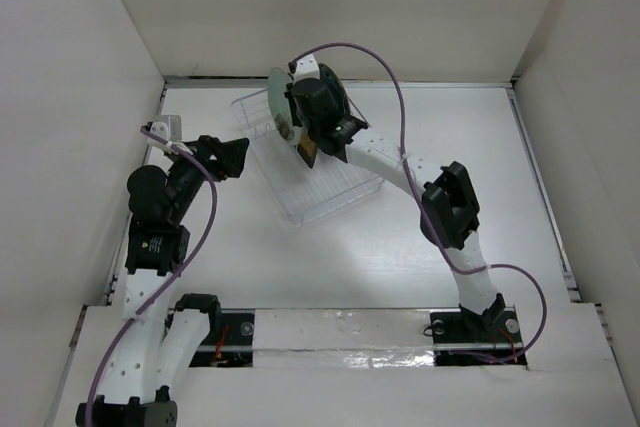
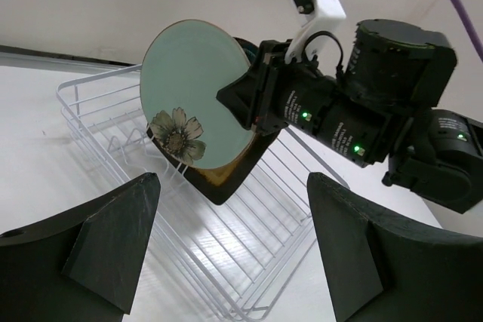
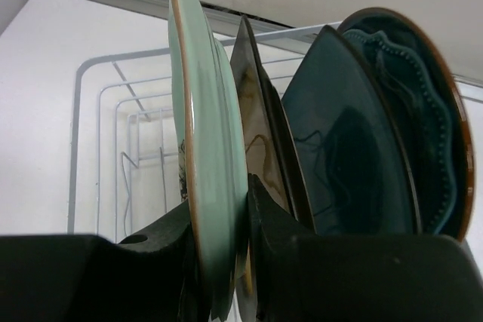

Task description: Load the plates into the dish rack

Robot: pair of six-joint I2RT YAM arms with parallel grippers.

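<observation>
Toward the far edge of the table (image 1: 340, 267), a little left of its middle, the pale green plate (image 3: 215, 186) is held on edge at the dish rack (image 1: 320, 197). Its flower-printed face is turned to the left. Its lower rim is by the thin tines, though whether it rests on the rack's floor cannot be told. The right gripper (image 3: 219, 216) is clamped on this plate, one finger on each face near the rim.

Just behind it, on the side away from the flower, three more plates stand upright in a close row. First is the square yellow plate (image 3: 253, 111) with its dark rim, then the square dark teal plate (image 3: 339, 156), then the round scalloped teal plate (image 3: 423, 111). These three crowd the far end of the rack, and the near end holds only bare tines.

The rack lies askew, its long side running from the far left toward the near right. The left gripper (image 1: 238, 155) hangs near the table's left edge, pointing at the rack. Its fingers are spread wide with nothing between them
</observation>
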